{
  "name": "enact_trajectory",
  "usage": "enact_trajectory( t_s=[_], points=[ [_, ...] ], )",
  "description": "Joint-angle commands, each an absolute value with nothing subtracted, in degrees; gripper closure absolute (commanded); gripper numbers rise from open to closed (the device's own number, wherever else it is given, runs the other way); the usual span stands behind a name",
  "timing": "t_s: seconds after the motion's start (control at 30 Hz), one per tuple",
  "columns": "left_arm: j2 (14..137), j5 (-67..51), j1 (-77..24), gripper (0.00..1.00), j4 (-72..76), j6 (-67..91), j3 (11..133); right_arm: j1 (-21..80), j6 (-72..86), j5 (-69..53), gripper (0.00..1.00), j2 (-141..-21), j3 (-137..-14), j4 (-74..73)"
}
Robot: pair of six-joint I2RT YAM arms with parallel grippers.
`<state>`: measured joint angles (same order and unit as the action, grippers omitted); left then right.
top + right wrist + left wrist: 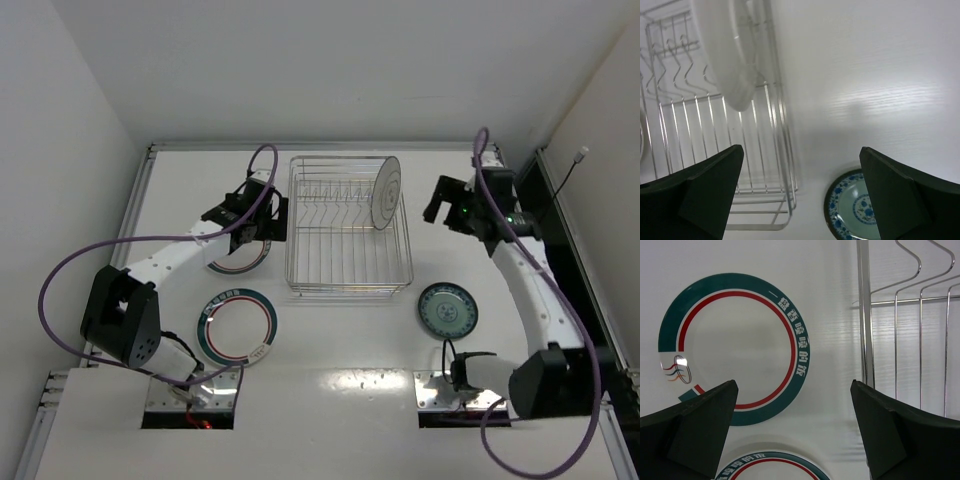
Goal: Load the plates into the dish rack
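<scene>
Left pincer spread wide, empty. Ringed plate directly beneath, dish rack just beside right finger. Drop onto plate rim, pinch edge, tilt upright before tines. Right pincer also released, teal plate on its near side.

Four plates are showing in all. Two are carrying teal-and-red rings: first ringed plate and second ringed plate. One grey-patterned white plate and one small teal patterned plate are making up the rest. One dish rack is showing.
</scene>
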<state>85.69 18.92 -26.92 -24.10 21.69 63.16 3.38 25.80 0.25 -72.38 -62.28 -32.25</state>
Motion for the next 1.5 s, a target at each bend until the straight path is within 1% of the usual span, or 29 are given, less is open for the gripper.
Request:
enact_trajectory(
  t_s=[0.0,0.07,0.1,0.13,0.23,0.3,0.33,0.4,0.5,0.63,0.7,0.8,0.83,0.93,0.97,1.0,1.03,1.07,1.1,1.17,1.27,1.37,1.4,1.47],
  points=[
    [83.5,20.0,-26.5,0.05,-24.8,21.9,65.6,-4.2,28.3,3.6,0.00,-68.0,-57.0,-36.7],
    [83.5,20.0,-26.5,0.05,-24.8,21.9,65.7,-9.0,28.3,0.8,0.00,-65.6,-52.1,-36.7],
    [83.5,20.0,-26.5,0.05,-24.8,21.9,65.7,-14.6,28.8,-0.6,0.00,-65.6,-49.3,-36.7],
    [83.5,20.0,-26.5,0.05,-24.8,21.9,65.7,-17.3,28.8,-2.4,0.00,-65.6,-48.1,-36.0],
    [83.5,20.5,-26.5,0.05,-25.3,21.9,65.7,-24.4,30.6,-10.0,0.00,-68.4,-44.4,-35.4],
    [83.5,20.5,-26.5,0.05,-25.3,22.4,65.7,-28.4,31.1,-12.9,0.00,-70.0,-41.3,-34.5],
    [83.5,20.5,-26.5,0.05,-25.3,22.4,65.7,-31.3,31.1,-14.7,0.03,-70.5,-40.4,-34.5],
    [83.5,21.1,-26.5,0.04,-25.8,22.4,65.7,-31.8,31.1,-16.1,0.05,-70.5,-38.5,-34.0],
    [83.5,21.6,-26.5,0.04,-25.8,22.4,65.7,-33.1,30.3,-17.2,0.05,-72.1,-38.0,-34.0],
    [83.5,22.1,-26.5,0.04,-25.8,22.4,65.7,-33.8,28.0,-14.8,0.05,-75.8,-38.0,-36.3],
    [83.0,22.1,-26.5,0.04,-26.4,22.4,65.7,-35.2,27.3,-16.2,0.08,-76.9,-37.3,-36.8],
    [83.0,22.7,-26.5,0.04,-26.4,22.4,65.7,-36.5,26.1,-17.8,0.08,-76.9,-35.7,-36.8],
    [83.0,22.7,-26.5,0.04,-26.4,22.4,65.7,-36.5,25.6,-18.9,0.10,-76.4,-34.6,-36.8],
    [83.0,22.7,-26.5,0.04,-26.4,22.4,65.7,-36.5,25.6,-22.8,0.21,-76.4,-32.1,-34.5],
    [83.0,22.7,-26.5,0.04,-26.4,22.4,65.7,-36.5,25.6,-23.7,0.29,-77.8,-30.8,-32.8],
    [83.0,22.7,-26.5,0.04,-26.4,22.4,65.7,-36.5,25.6,-24.8,0.50,-78.3,-30.2,-32.3],
    [83.0,22.7,-26.5,0.04,-26.4,22.4,65.7,-36.5,25.6,-25.5,0.63,-78.3,-29.0,-31.3],
    [83.0,22.7,-26.5,0.04,-26.4,22.4,65.7,-36.5,25.6,-25.5,0.74,-79.0,-28.5,-30.6],
    [83.0,22.7,-26.5,0.04,-26.4,22.4,65.7,-35.8,26.3,-25.5,0.89,-79.0,-28.5,-29.5],
    [83.0,23.2,-26.5,0.04,-26.4,22.4,65.7,-35.8,26.3,-24.7,0.96,-79.5,-26.9,-28.1],
    [83.0,23.2,-26.5,0.04,-26.4,22.9,65.7,-35.8,26.8,-24.7,1.00,-81.3,-26.4,-26.8],
    [83.0,23.2,-26.5,0.04,-26.4,22.9,65.7,-35.8,26.8,-25.4,0.99,-83.2,-26.4,-25.6],
    [83.0,23.7,-26.5,0.04,-26.9,22.9,65.7,-35.8,26.8,-25.4,0.96,-83.2,-26.4,-25.1],
    [83.0,23.7,-26.5,0.04,-26.9,22.9,65.7,-35.8,26.8,-25.4,0.67,-84.6,-26.4,-24.5]
  ],
)
